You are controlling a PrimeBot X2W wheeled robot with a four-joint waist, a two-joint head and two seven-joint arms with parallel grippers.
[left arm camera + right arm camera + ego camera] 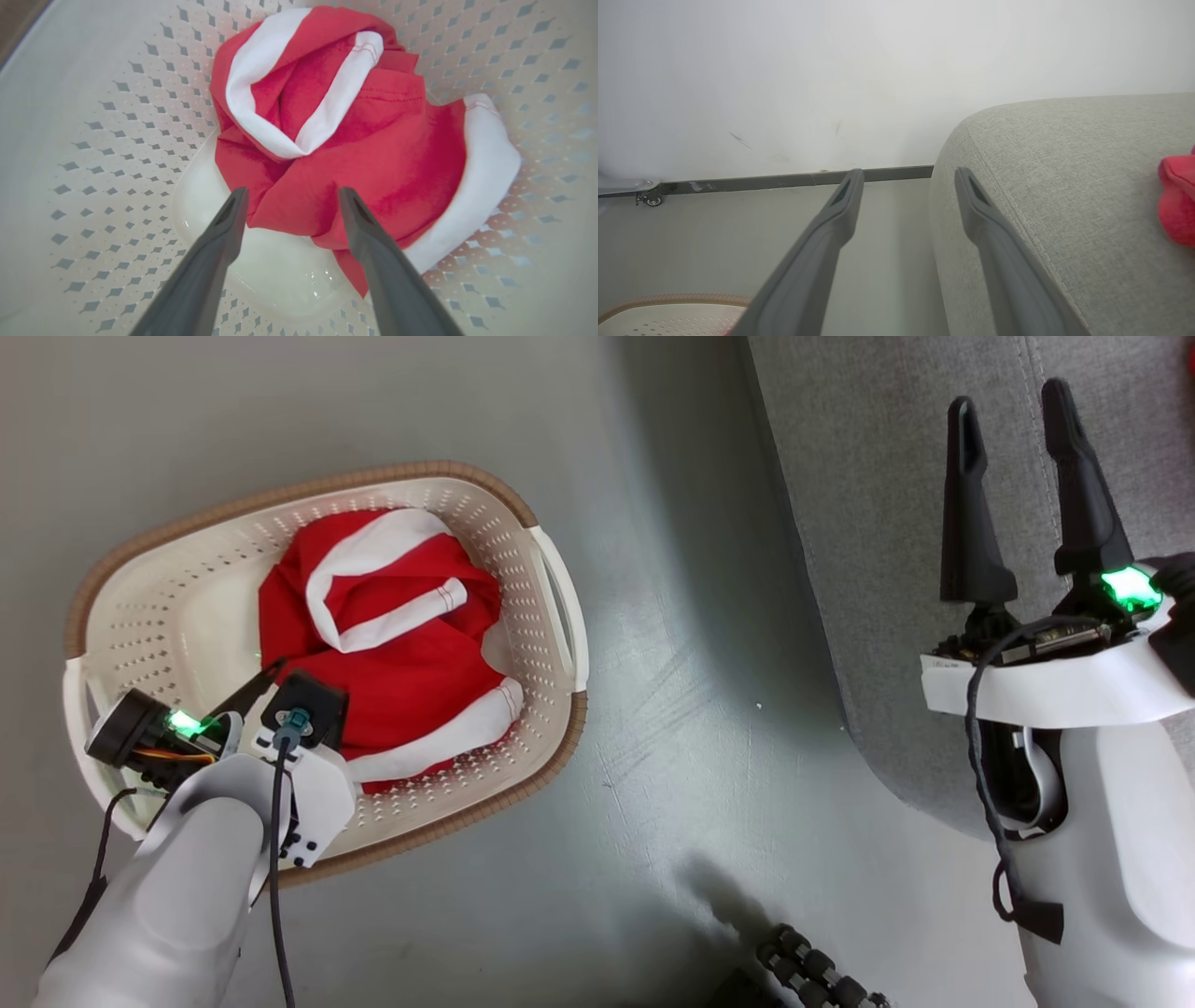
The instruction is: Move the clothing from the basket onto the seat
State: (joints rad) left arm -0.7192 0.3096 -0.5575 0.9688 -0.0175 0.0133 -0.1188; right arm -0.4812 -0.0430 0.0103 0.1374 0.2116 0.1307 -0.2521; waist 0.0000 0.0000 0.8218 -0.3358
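Here, grey floor (672,728) separates basket (187,588) from seat (887,569).

Soft cloth clothing (355,158), glossy perforated plastic basket (117,163)

A light-grey woven sofa (868,523) with a stitched seam and a rounded corner stands on a smooth grey floor (672,728). A soft shadow lies on the floor along the sofa's edge, and farther out there is a pale sheen of light with faint scuffs. Beyond the sofa's end rises a plain white wall (831,70), met by a dark grey baseboard (761,181). Well away from the sofa along that baseboard sits a small caster wheel (653,200), and a thin dark mark (740,140) crosses the wall above.
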